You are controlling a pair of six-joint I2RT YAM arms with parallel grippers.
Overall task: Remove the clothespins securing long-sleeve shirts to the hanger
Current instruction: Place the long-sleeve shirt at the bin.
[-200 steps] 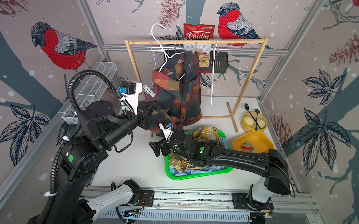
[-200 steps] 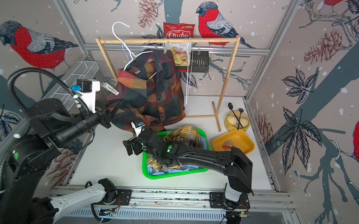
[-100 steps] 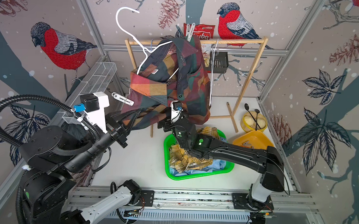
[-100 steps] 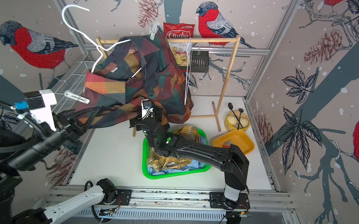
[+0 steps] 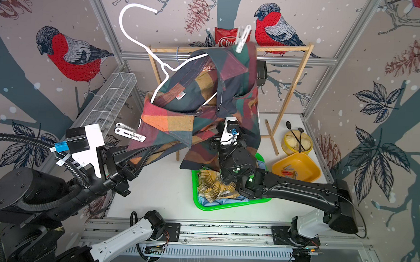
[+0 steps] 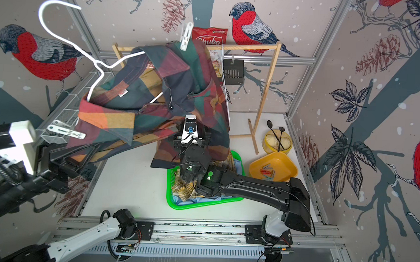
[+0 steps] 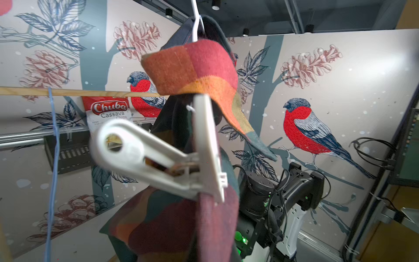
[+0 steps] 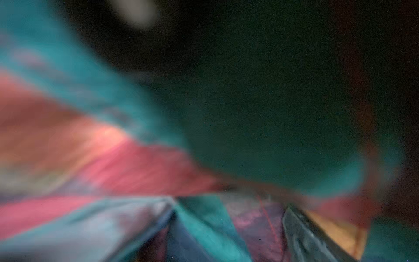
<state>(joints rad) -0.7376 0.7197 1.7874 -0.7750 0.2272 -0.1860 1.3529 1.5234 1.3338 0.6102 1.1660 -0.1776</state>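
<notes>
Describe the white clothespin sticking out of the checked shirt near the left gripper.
The white clothespin is a plastic spring clip with two flat arms; the left wrist view shows a round hole in one handle and a brownish spring at the pivot. Its jaws are shut on a maroon edge of the checked shirt, beside its orange collar, whose flap seems to rest on one arm. The handles point sideways toward the wire basket. The left gripper nearby looks clear of it.

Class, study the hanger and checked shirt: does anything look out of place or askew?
Yes. The white hanger is off the wooden rail, tilted steeply with its hook in mid-air. The checked shirt sags bunched from it, its cloth pinched in the shut left gripper, two whitish clothespins clipped on.
</notes>
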